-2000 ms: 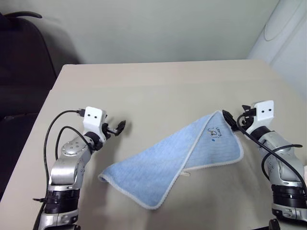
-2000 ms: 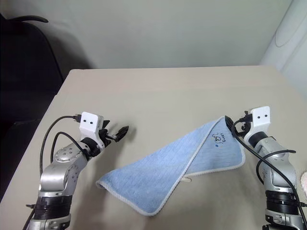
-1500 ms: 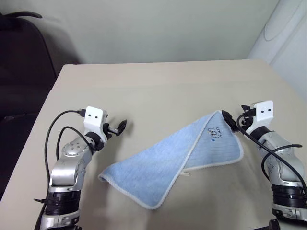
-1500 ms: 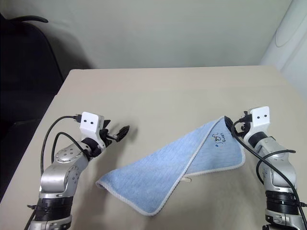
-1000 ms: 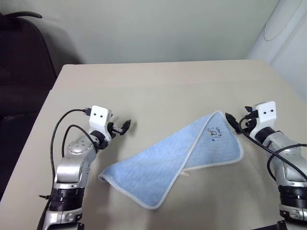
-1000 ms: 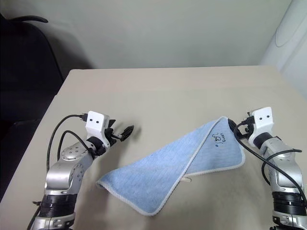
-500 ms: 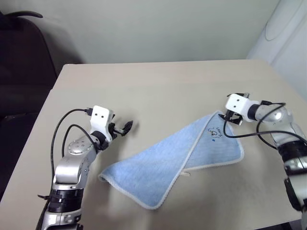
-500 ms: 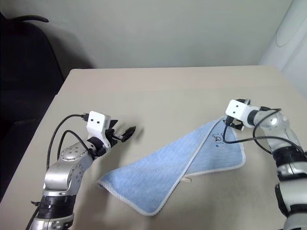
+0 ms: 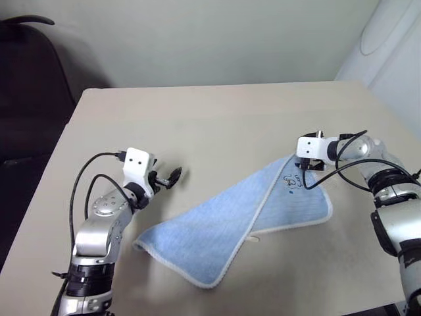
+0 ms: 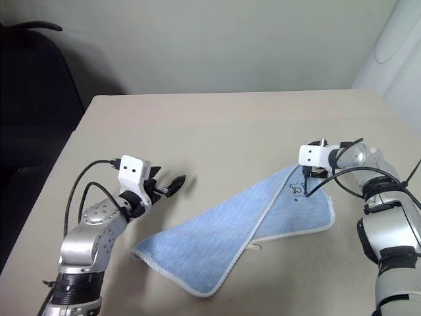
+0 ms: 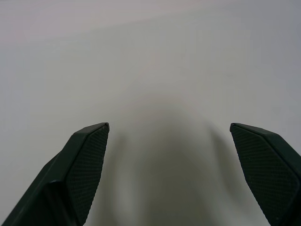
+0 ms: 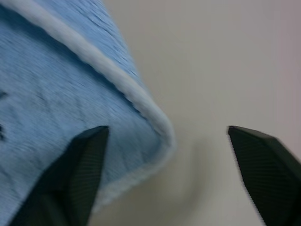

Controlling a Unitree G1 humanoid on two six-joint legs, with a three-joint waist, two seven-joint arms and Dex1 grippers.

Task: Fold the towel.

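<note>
— Where's the towel (image 9: 243, 220)?

— On the table (image 9: 210, 118), partly folded, between my arms. There's a dark printed mark (image 9: 291, 179) near its far right corner; I can't read it.

— Grippers?

— My right gripper (image 12: 164, 141) stands wide open, straddling that corner, gripping nothing. My left gripper (image 11: 169, 141) is wide open, empty, over bare table.

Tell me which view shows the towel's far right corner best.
Right wrist view: the corner of the towel sits between the right tool's open fingers, white edging visible. The head views show the whole towel lying on the table, but the tool partly covers that corner. The left wrist view shows bare table.
</note>
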